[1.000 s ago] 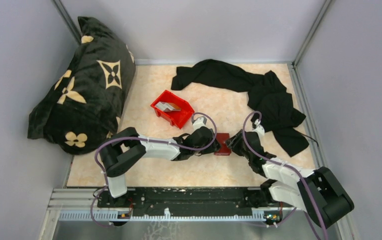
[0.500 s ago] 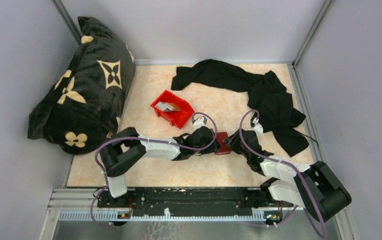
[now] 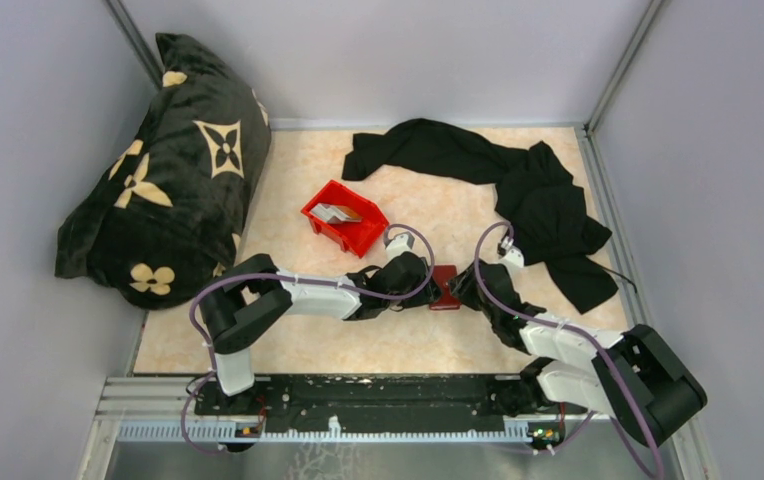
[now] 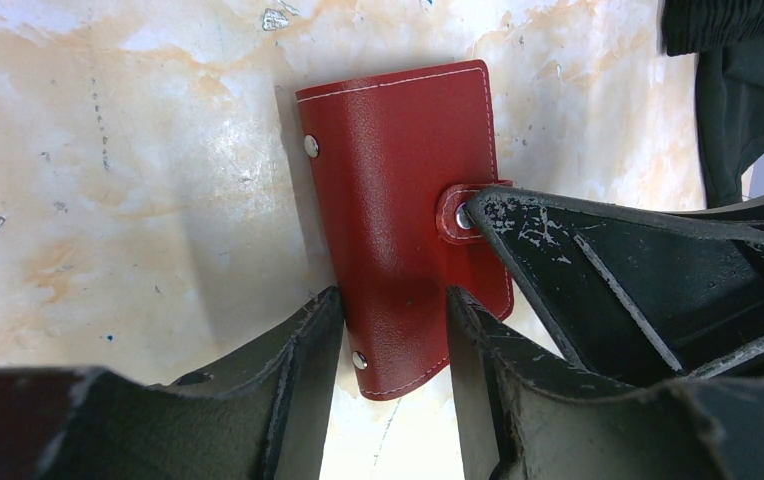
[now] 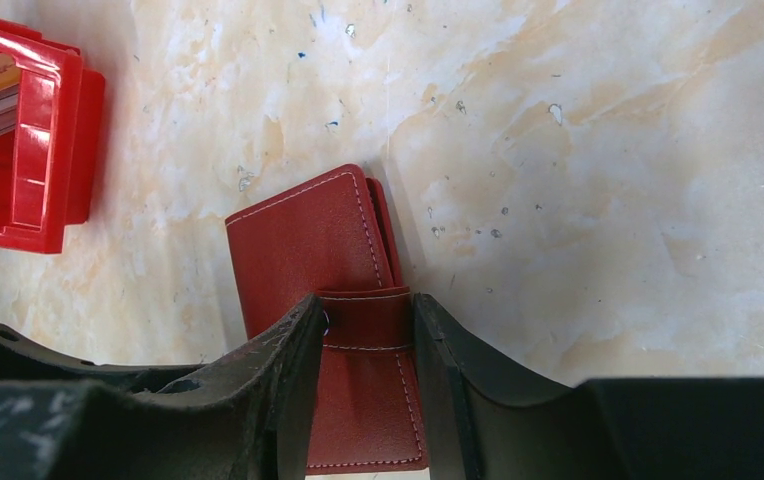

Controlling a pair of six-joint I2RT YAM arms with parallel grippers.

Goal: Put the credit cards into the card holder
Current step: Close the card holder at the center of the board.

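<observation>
Right tool [image 5: 368, 305] advanced; wrist view alone shows card holder [image 5: 303, 235] pinched.

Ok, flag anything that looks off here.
Black cloth lies crumpled across the table's far right, and a pillow slumps over its left edge. Neither belongs to the job. The holder lies slightly askew and closed, while the cards sit in the red bin.
</observation>
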